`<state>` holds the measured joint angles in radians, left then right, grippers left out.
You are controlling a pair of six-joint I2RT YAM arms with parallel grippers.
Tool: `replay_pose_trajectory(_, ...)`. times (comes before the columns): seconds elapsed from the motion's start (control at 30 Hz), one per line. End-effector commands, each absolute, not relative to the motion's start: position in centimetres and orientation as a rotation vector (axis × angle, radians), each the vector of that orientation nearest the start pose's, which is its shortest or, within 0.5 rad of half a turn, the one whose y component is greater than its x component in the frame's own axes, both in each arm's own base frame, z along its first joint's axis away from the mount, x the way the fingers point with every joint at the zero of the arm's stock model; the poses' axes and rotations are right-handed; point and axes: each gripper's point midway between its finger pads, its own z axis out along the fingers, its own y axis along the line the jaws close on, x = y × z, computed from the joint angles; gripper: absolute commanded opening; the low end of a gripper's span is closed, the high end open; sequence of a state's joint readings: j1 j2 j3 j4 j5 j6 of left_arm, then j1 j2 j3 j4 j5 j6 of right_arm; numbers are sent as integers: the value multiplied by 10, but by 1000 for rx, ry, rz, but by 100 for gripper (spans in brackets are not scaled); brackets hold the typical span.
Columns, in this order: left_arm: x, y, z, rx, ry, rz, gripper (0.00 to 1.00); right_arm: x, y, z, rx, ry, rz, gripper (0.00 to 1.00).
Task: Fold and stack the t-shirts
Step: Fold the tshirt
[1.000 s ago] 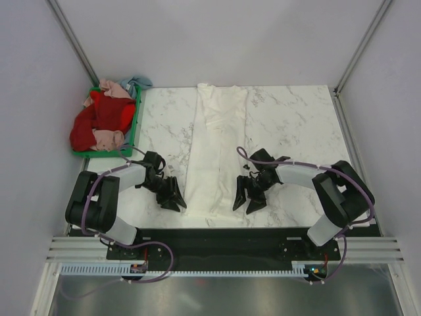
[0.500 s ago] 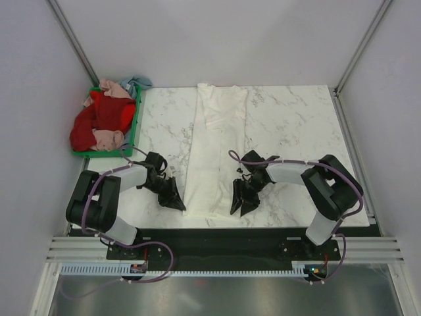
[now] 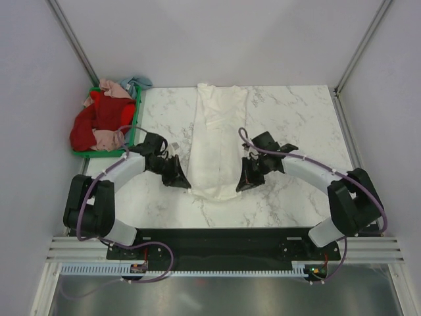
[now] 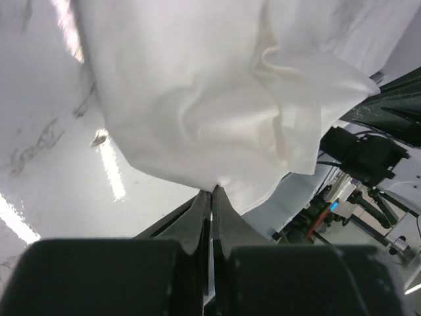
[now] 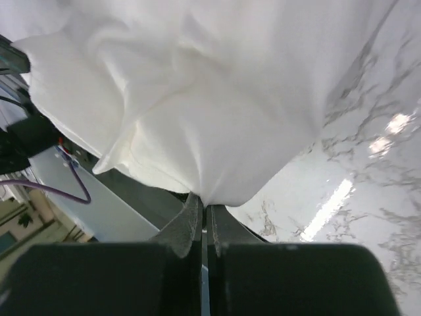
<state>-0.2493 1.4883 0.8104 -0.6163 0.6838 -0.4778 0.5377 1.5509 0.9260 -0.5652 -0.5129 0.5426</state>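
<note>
Hard to see the pinched hem. Clamping cream-white t-shirt (image 3: 217, 131) with left gripper (image 3: 179, 179) and right gripper (image 3: 245, 183); previously open, nearer.

Wrist views: cream-white t-shirt (image 4: 191, 99) running off top edge beyond left gripper (image 4: 212, 194) and right gripper (image 5: 202, 201). Pinched corners vanishing between closed fingers. Far left of left gripper, pale blue t-shirt (image 3: 136, 82) hiding mostly behind crate (image 3: 137, 122) pile.

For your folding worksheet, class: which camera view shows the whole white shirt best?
Top view: the white shirt shows end to end. The wrist views show only the near end, its corners pinched by the left gripper and right gripper.
</note>
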Motion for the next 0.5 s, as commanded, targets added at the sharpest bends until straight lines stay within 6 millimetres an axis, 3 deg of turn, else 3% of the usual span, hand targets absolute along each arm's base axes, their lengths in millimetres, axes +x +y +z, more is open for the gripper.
replay_pose_trajectory(0.0,256,-196,126,24,2679,-1153,2,242,230,117,-232,2721,919,0)
replay_pose_trajectory(0.03,271,-199,139,48,2639,-1151,2,252,224,122,-211,2698,911,0)
replay_pose_trajectory(0.2,321,-206,164,113,2549,-1099,2,291,219,141,-208,2600,891,0)
replay_pose_trajectory(0.23,329,-207,156,109,2568,-1087,2,300,218,143,-197,2582,892,0)
replay_pose_trajectory(0.3,351,-208,164,128,2533,-1055,2,315,218,140,-202,2573,884,0)
replay_pose_trajectory(0.33,359,-210,155,124,2552,-1050,2,328,218,147,-209,2541,880,0)
replay_pose_trajectory(0.43,383,-214,157,156,2526,-1023,2,349,216,134,-214,2557,857,0)
replay_pose_trajectory(0.47,390,-214,145,156,2549,-1012,2,361,217,131,-214,2558,854,0)
